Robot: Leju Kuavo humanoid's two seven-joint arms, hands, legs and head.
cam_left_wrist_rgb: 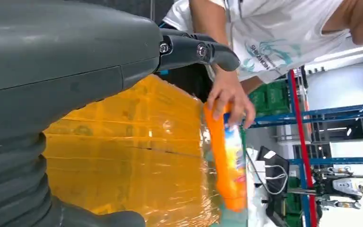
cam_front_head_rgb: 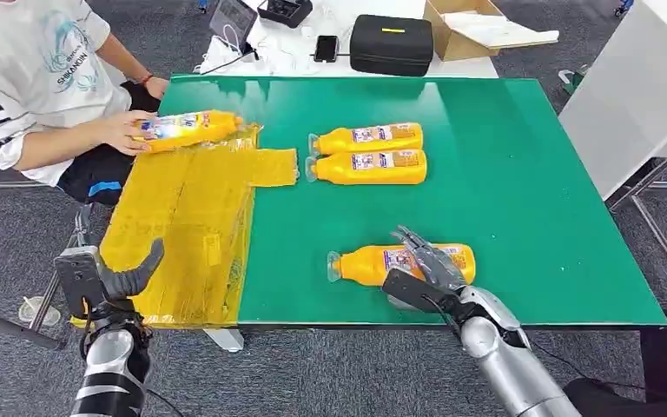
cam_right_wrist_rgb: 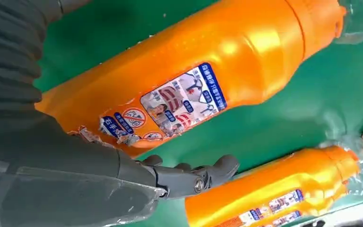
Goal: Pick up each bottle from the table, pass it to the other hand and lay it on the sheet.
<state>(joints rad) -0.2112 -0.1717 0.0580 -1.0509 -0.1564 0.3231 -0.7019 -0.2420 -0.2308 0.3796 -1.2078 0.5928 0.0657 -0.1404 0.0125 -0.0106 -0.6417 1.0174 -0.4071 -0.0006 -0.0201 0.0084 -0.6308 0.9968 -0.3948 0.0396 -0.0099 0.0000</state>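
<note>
A green counter (cam_front_head_rgb: pixel 521 174) is shown with a yellow sheet (cam_front_head_rgb: pixel 182 226) draped over its left edge. The right robot hand (cam_front_head_rgb: pixel 425 265) is laid over the nearest bottle (cam_front_head_rgb: pixel 365 263) close to the counter's front edge; whether it is gripped cannot be told. The left robot hand (cam_front_head_rgb: pixel 117 278) is held open and empty beside the sheet's front corner. Two bottles (cam_front_head_rgb: pixel 369 154) lie touching side by side mid-counter, with open green surface on their right. A fourth bottle (cam_front_head_rgb: pixel 187 129) at the sheet's far edge is held by a person's hand (cam_front_head_rgb: pixel 122 130).
</note>
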